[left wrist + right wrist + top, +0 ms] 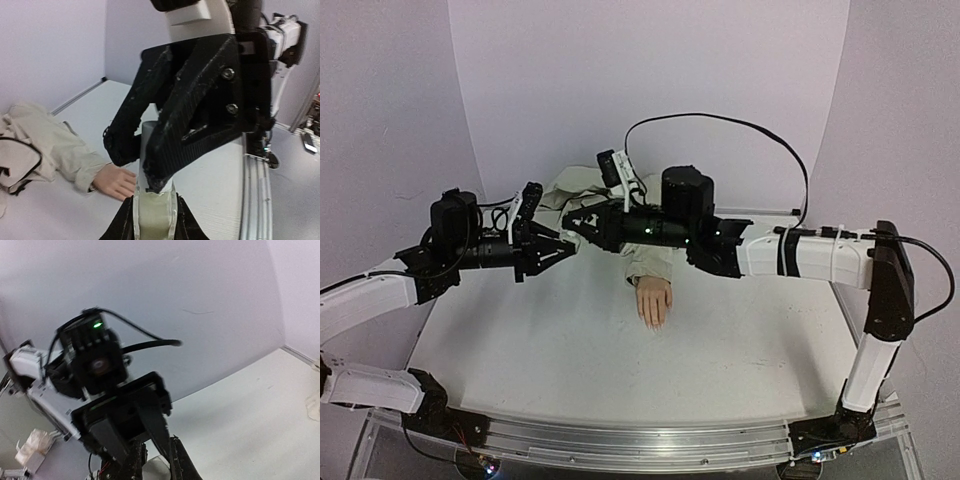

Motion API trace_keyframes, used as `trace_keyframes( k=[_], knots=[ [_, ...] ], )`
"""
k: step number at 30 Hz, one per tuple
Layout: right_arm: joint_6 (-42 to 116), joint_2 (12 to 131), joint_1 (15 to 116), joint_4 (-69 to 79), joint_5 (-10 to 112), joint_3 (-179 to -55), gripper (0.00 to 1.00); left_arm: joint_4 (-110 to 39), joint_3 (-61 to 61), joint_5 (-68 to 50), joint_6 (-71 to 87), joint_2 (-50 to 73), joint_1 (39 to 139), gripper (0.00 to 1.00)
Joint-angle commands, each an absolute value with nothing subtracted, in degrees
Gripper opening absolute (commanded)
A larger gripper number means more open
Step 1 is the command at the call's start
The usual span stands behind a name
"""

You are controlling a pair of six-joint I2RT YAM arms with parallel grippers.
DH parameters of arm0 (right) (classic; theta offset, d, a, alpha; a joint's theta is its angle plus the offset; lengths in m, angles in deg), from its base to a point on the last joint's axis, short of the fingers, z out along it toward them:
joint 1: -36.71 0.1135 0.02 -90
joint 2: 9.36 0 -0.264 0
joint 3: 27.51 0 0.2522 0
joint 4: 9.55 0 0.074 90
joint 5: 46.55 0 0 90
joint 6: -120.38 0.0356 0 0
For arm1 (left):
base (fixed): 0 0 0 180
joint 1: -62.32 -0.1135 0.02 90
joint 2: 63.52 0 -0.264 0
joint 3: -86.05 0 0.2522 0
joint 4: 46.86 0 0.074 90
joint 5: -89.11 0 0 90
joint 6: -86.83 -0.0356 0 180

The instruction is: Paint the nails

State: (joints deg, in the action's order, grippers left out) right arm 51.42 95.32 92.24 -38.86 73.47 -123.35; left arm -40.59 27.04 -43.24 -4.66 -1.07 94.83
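Here, left gripper (563, 249): extending from 9 o'clock and hanging above the table (520, 350), with its jaws pinching narrowly around a small whitish bottle (152, 220). In the left wrist view its fingers (122, 226) are pressing on both sides of the bottle.
Bottle: being held in the air between the two grippers, off the table.
Cap (148, 134): grey, sticking out of the bottle's top toward the other arm.
Right gripper (572, 223): reaching across from 3 o'clock and meeting the left one tip to tip, with its jaws clamping tight on the grey cap.
Mannequin hand (654, 300): lying flat on the table at about 4 o'clock from the meeting grippers. Its fingers are pointing to 6 o'clock, and its beige sleeve (650, 262) is running off toward 12 o'clock under the right arm.
Nails (652, 322): sitting at the fingertips at the hand's 6 o'clock end, too small to make out and well apart from both grippers.
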Motion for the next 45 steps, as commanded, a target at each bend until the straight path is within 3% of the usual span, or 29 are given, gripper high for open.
trace_keyframes(
  k=[1, 5, 12, 13, 21, 23, 25, 30, 34, 42, 45],
  knots=[
    [59.09, 96.60, 99.90, -33.77, 44.96, -126.53, 0.00, -43.50, 28.69, -10.44, -8.19, -5.80, 93.26, 0.00],
    [65.36, 101.39, 108.19, -22.86, 25.94, -138.18, 0.00, -43.39, 29.19, -6.61, -8.46, -6.88, 93.26, 0.00],
    [65.10, 103.77, 110.89, -21.89, 21.94, -142.49, 0.00, -42.80, 28.81, -11.31, -9.05, -6.90, 93.26, 0.00],
    [63.72, 103.02, 110.83, -22.10, 21.81, -142.13, 0.03, -42.63, 28.87, -13.01, -9.54, -7.04, 93.26, 0.00],
    [50.10, 90.51, 106.85, -25.98, 24.28, -129.59, 0.78, -40.84, 27.12, -20.76, -9.60, -5.36, 93.26, 0.00],
    [48.21, 87.09, 103.84, -26.43, 31.98, -125.65, 0.94, -40.44, 26.60, -23.15, -9.37, -4.53, 93.26, 0.00],
    [48.58, 84.40, 99.41, -26.98, 42.32, -121.82, 0.98, -40.23, 25.93, -28.52, -9.23, -3.70, 93.26, 0.00],
    [47.15, 80.47, 91.71, -33.95, 69.22, -114.13, 0.98, -40.31, 22.67, -51.54, -7.74, -0.05, 93.17, 0.00],
    [45.59, 81.48, 91.06, -35.83, 79.53, -114.49, 0.94, -40.31, 18.50, -68.65, -3.78, 5.87, 93.46, 0.00],
    [47.70, 86.76, 91.06, -39.82, 89.10, -118.90, 0.62, -40.36, 18.14, -74.32, -3.69, 8.01, 95.09, 0.00],
    [48.37, 88.59, 91.07, -40.13, 89.58, -120.71, 0.55, -40.31, 18.06, -74.82, -3.69, 8.14, 95.26, 0.00]
  ],
)
